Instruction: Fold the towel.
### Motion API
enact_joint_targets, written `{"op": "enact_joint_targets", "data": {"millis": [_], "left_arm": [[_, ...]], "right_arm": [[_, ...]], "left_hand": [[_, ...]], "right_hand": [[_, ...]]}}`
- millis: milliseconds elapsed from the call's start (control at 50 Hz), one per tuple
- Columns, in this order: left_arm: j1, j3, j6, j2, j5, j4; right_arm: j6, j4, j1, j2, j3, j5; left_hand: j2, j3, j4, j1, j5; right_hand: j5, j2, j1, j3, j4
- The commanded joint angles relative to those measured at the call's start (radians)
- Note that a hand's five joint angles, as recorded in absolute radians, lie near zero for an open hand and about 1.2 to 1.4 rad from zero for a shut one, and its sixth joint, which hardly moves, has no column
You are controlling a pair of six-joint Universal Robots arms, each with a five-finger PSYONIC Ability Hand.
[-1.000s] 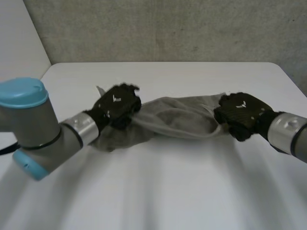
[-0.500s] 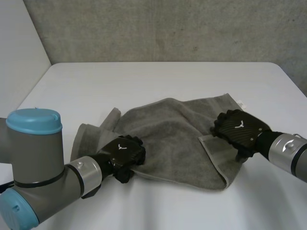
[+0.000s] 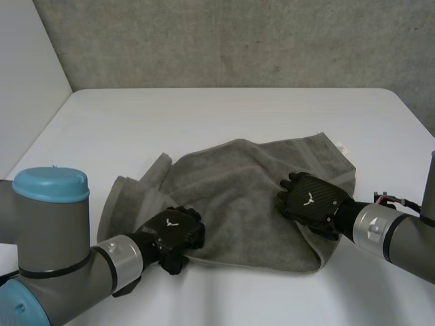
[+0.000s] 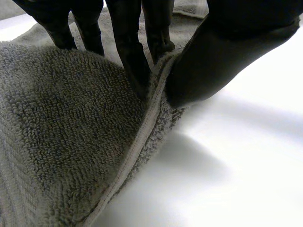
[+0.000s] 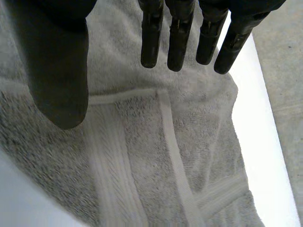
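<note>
Now | 1 towel [image 3: 238,180] | 1 table [image 3: 204,112] | left hand [image 3: 174,231] pinches hem | right hand [image 3: 310,202] relaxed

From behind the two arms [image 3: 51,224], the head camera looks down across the white table [image 3: 204,115] and takes in the whole grey towel [image 3: 238,197]. The left wrist camera sits close against the towel's front hem, past the left hand [image 4: 227,47]; the right wrist camera looks along the right hand [image 5: 61,61] onto the towel's banded corner.
</note>
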Motion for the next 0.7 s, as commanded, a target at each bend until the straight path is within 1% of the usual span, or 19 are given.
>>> {"op": "enact_joint_targets", "data": {"millis": [20,60,280,480,500,520,540,580,620,700], "left_arm": [[-0.001,-0.005,0.000,0.001,0.000,0.001],[-0.001,-0.007,0.000,0.001,0.000,0.001],[0.002,-0.007,-0.002,0.005,0.002,-0.001],[0.003,-0.008,-0.002,0.005,0.002,-0.001],[0.003,-0.008,-0.002,0.005,0.002,-0.001],[0.003,-0.008,-0.002,0.005,0.002,-0.001],[0.003,-0.008,-0.002,0.005,0.002,-0.001],[0.005,-0.008,-0.002,0.005,0.003,-0.001],[0.005,-0.008,-0.002,0.005,0.003,-0.001],[0.006,-0.008,-0.002,0.005,0.005,-0.001]], "right_arm": [[-0.079,-0.002,0.014,0.065,-0.048,0.039],[-0.102,-0.002,0.038,0.106,-0.081,0.062],[-0.122,-0.008,0.063,0.195,-0.163,0.071],[-0.125,-0.011,0.070,0.218,-0.196,0.079],[-0.125,-0.012,0.072,0.220,-0.200,0.083],[-0.125,-0.012,0.072,0.220,-0.200,0.083],[-0.125,-0.012,0.070,0.220,-0.205,0.090],[-0.125,-0.012,0.067,0.220,-0.208,0.097],[-0.132,-0.012,0.058,0.217,-0.208,0.100],[-0.161,-0.002,0.055,0.214,-0.205,0.103]], "left_hand": [[0.010,-0.042,-0.056,0.006,-0.018],[0.010,-0.042,-0.056,0.006,-0.018],[0.001,-0.042,-0.056,-0.003,-0.026],[0.001,-0.042,-0.056,-0.003,-0.026],[0.001,-0.042,-0.056,-0.003,-0.026],[0.001,-0.042,-0.056,-0.003,-0.026],[0.001,-0.042,-0.056,-0.003,-0.026],[0.001,-0.042,-0.056,-0.003,-0.026],[0.001,-0.042,-0.056,-0.003,-0.026],[0.001,-0.042,-0.056,-0.003,-0.026]], "right_hand": [[-0.004,-0.022,-0.007,-0.050,-0.078],[-0.010,-0.028,-0.013,-0.050,-0.078],[-0.036,-0.054,-0.040,-0.050,-0.078],[-0.010,-0.028,-0.013,-0.050,-0.078],[0.039,0.022,0.036,-0.050,-0.078],[0.040,0.022,0.037,-0.050,-0.078],[0.121,0.103,0.118,-0.050,-0.078],[0.163,0.145,0.160,-0.050,-0.078],[0.277,0.259,0.274,-0.050,-0.078],[0.295,0.277,0.292,-0.050,-0.078]]}}
